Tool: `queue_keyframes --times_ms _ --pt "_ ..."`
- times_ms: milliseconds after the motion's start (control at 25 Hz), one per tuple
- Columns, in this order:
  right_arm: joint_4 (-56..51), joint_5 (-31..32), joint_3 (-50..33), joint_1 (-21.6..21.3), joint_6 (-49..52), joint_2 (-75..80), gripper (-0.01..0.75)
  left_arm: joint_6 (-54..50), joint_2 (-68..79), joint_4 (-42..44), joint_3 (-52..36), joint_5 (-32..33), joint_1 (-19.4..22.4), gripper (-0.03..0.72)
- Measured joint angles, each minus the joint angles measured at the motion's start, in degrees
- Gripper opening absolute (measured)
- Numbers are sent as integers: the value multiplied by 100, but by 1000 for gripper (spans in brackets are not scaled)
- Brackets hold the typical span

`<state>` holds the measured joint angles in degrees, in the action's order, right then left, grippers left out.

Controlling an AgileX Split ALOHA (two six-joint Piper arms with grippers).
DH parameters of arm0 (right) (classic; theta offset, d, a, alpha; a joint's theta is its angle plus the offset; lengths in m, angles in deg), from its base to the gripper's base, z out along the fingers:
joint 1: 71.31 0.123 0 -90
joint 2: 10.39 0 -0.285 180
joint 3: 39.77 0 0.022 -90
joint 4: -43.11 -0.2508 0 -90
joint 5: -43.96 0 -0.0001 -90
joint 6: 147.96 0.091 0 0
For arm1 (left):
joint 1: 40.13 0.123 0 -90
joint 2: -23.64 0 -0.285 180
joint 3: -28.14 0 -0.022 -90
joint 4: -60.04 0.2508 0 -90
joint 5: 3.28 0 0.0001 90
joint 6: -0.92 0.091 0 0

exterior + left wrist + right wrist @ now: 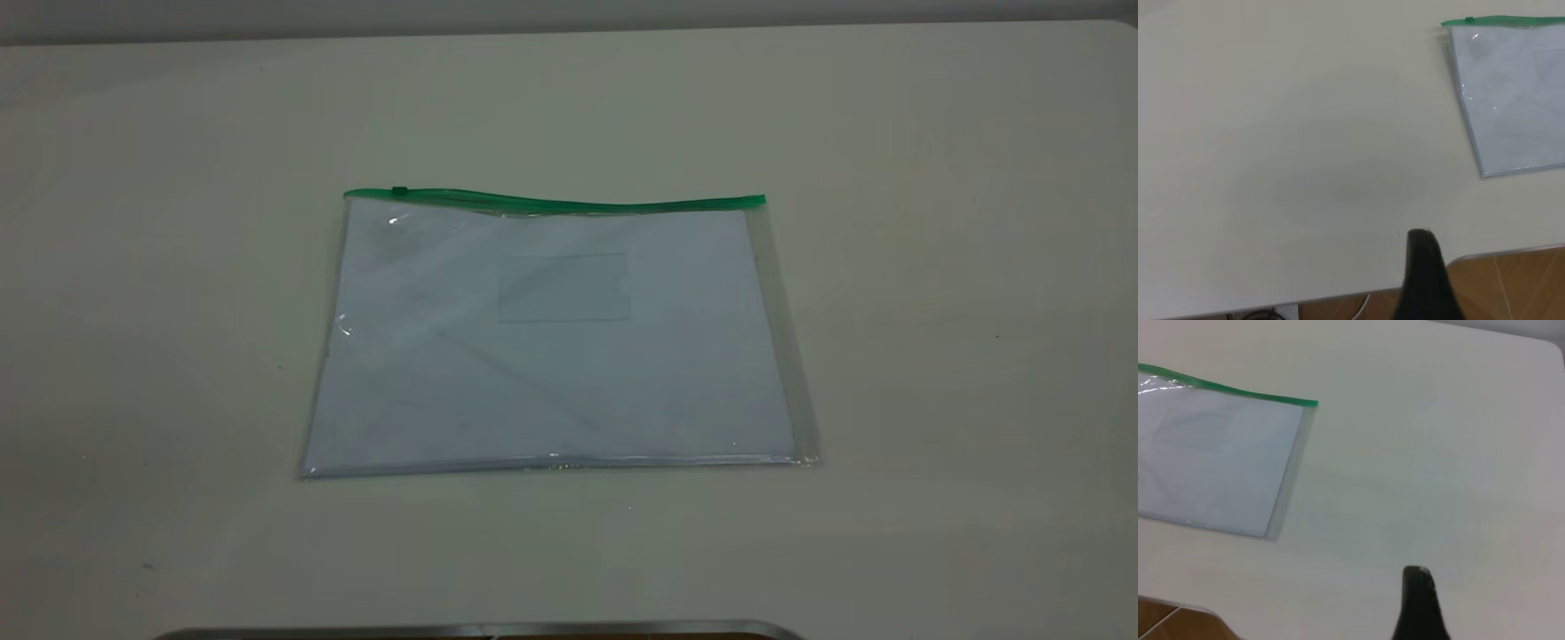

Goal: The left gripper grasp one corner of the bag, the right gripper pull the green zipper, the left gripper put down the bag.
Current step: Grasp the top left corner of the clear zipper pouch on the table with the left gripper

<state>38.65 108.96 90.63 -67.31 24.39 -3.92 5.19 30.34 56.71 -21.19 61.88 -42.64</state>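
Exterior view: one bag [556, 338] lies flat mid-worktop [933, 267], white sheets inside, green long edge on the far side, small card pocket [563, 286] near the middle. One green zipper [399, 191] slider, sitting close to the far-left corner of that edge. Neither arm shows in this view. Each wrist view shows only a single dark fingertip: left claw [1425, 277] near the worktop's front edge, well apart from the bag's left side; right claw [1419, 603] likewise off the bag's right side. Can't tell whether either claw is wide or narrow, only one tip in frame each. Nothing gripped yet, so the corner grasp looks like the first step. Risks as I judge them: bag lies flat, so the left claw may skid over the slick plastic or just push it; the slider is tiny, so the right claw could miss it; a weak corner hold would let the bag drag along with the pull.
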Motion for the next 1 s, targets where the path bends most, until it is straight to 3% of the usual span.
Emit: queue_keyframes --times_ms 320,560,840,1000 --pt "15 0 0 0 53 0 570 0 0 0 0 0 0 587" --pt "-204 -84 22 0 39 220 525 -107 408 -2 30 -54 0 587" --pt "-1238 -1700 75 0 -938 2231 521 -93 2919 -117 641 -1317 0 587" --pt "-1776 -2836 75 0 -1793 3721 573 -14 4435 -161 892 -1847 0 589"
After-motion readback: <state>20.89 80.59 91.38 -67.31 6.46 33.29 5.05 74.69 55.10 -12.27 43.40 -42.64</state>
